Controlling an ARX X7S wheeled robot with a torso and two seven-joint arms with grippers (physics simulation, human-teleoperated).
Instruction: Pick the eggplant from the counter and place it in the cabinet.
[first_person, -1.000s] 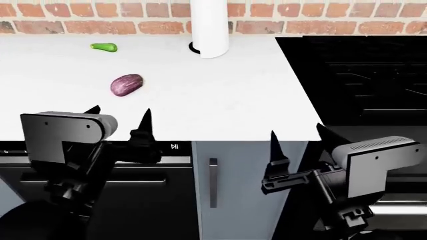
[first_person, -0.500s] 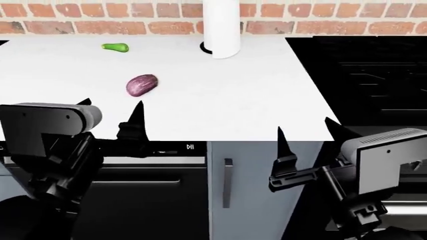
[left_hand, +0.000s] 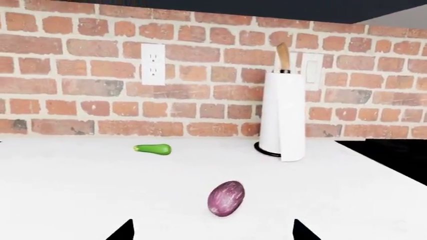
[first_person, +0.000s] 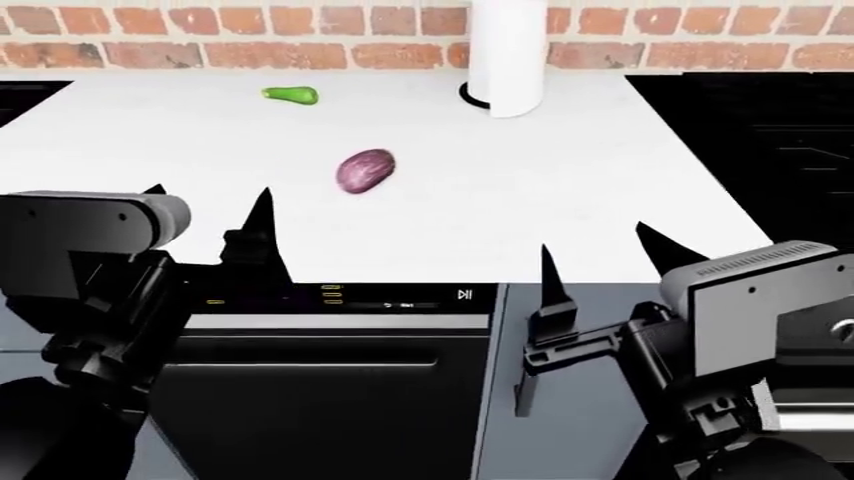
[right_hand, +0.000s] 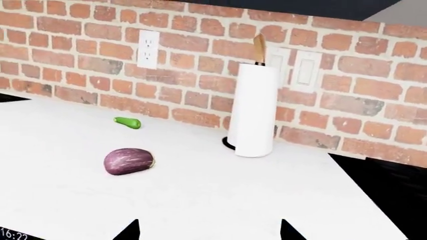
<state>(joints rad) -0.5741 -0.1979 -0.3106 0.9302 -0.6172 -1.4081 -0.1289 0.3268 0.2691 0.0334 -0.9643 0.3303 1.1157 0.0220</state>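
Note:
The purple eggplant (first_person: 364, 170) lies on the white counter (first_person: 561, 190), a little left of its middle. It also shows in the left wrist view (left_hand: 226, 198) and the right wrist view (right_hand: 128, 161). My left gripper (first_person: 207, 225) is open and empty at the counter's front edge, nearer than the eggplant and to its left. In its own view the left gripper (left_hand: 208, 233) has the eggplant just beyond, between the tips. My right gripper (first_person: 597, 255) is open and empty at the front edge, to the right; its tips frame bare counter in its own view (right_hand: 207, 232).
A small green vegetable (first_person: 290, 95) lies at the back left of the counter. A white paper towel roll (first_person: 507, 55) stands at the back against the brick wall. The black stove top (first_person: 774, 140) adjoins on the right. A dishwasher front (first_person: 334, 380) sits below the counter.
The view has shifted left, so the eggplant, green vegetable and towel roll now sit further right in the head view. Both grippers stay open near the counter's front edge.

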